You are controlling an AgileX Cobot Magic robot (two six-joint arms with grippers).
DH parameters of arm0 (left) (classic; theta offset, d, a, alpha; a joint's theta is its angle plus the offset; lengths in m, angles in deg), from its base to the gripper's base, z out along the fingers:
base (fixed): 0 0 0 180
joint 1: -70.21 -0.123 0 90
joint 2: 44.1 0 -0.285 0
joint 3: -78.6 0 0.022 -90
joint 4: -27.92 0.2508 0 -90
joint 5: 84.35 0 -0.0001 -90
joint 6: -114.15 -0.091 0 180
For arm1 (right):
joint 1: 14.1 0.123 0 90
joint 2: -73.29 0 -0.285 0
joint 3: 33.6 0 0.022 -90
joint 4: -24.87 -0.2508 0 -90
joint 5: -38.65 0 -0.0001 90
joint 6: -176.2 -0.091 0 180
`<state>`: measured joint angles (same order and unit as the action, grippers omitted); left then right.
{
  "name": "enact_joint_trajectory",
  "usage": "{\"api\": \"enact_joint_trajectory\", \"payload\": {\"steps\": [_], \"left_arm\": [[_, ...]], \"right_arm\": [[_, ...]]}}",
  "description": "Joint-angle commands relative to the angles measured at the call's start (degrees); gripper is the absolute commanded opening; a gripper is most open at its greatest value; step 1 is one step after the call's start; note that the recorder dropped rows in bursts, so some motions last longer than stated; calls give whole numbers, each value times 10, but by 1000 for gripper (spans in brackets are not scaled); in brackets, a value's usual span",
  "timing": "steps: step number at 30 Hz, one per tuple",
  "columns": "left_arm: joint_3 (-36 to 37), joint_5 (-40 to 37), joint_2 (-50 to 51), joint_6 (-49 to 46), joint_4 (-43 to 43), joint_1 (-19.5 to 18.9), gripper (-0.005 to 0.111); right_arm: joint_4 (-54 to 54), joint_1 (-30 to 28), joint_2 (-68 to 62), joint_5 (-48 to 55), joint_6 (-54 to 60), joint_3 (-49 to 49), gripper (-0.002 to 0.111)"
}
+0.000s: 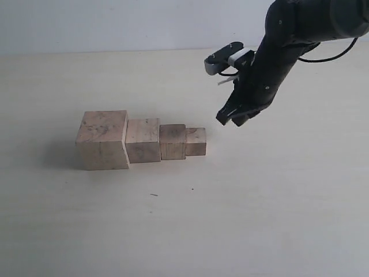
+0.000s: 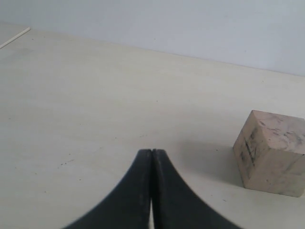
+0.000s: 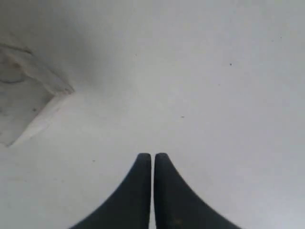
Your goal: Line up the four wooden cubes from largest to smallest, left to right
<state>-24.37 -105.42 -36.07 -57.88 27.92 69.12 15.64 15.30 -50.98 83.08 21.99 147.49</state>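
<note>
Four pale mottled wooden cubes stand in a touching row on the table in the exterior view: the largest cube (image 1: pixel 102 139) at the left, then the second cube (image 1: pixel 143 140), the third cube (image 1: pixel 172 141) and the smallest cube (image 1: pixel 196 142) at the right end. My right gripper (image 1: pixel 230 118) hangs shut and empty above the table, up and to the right of the smallest cube. A blurred cube (image 3: pixel 26 102) shows at the edge of the right wrist view, apart from the right gripper (image 3: pixel 152 155). My left gripper (image 2: pixel 151 151) is shut on nothing, with the largest cube (image 2: pixel 271 152) off to one side.
The pale table (image 1: pixel 259 219) runs to a white wall (image 1: pixel 115 23) at the back. The black right arm (image 1: pixel 288 46) reaches in from the upper right. A thin pale stick (image 2: pixel 14 38) lies far off in the left wrist view.
</note>
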Motion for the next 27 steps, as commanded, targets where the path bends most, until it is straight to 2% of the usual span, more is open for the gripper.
{"api": "enact_joint_trajectory", "payload": {"steps": [1, 6, 15, 18, 27], "left_arm": [[2, 5, -2, -3, -7, -2, 0], [2, 5, -2, -3, -7, -2, 0], [2, 5, -2, -3, -7, -2, 0], [2, 5, -2, -3, -7, -2, 0], [2, 5, -2, -3, -7, -2, 0]], "right_arm": [[-84, -1, 42, -7, -18, -2, 0], [-174, -1, 110, -67, -29, -46, 0], [-364, -1, 342, -264, -30, -296, 0], [-374, -1, 407, -270, -33, -326, 0], [-373, -1, 522, -262, -33, -327, 0]]}}
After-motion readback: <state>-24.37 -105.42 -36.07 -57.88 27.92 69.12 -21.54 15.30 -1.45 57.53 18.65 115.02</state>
